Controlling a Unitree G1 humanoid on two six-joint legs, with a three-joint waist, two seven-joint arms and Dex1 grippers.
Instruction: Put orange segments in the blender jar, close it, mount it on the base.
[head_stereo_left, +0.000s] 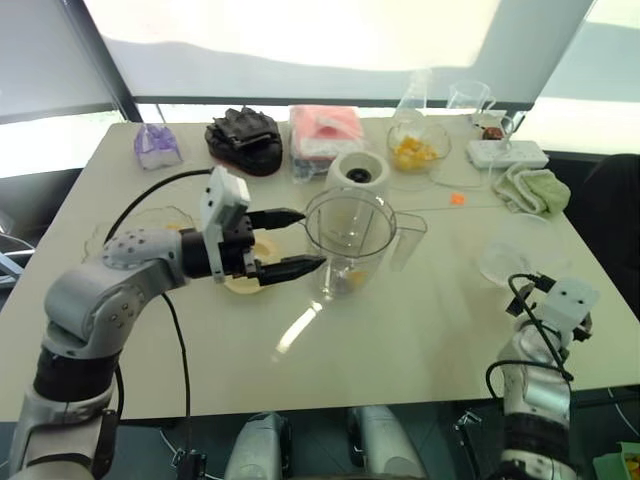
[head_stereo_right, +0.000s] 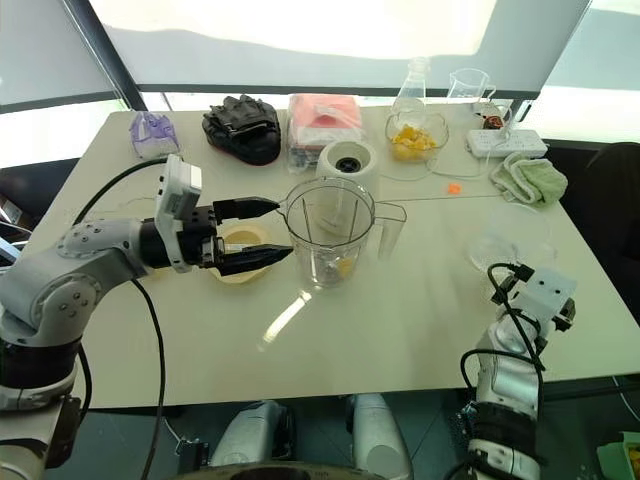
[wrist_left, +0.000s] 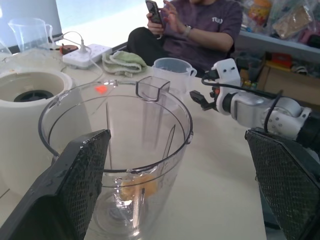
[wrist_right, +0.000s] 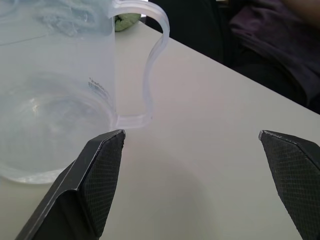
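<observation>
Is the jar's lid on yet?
Off. The jar stands upright with an open rim; a few orange segments lie at its bottom. It is on the table, not the base.

Your blender jar stands upright and uncovered near the middle of the table, clear plastic, handle toward the right edge. A few orange segments sit at its bottom. The cream-white base stands just behind it, toward the far edge, dark socket facing up.

Silver-grey jointed arms, looping black cables, white camera blocks at wrists, black cross-hatched fingers.
</observation>
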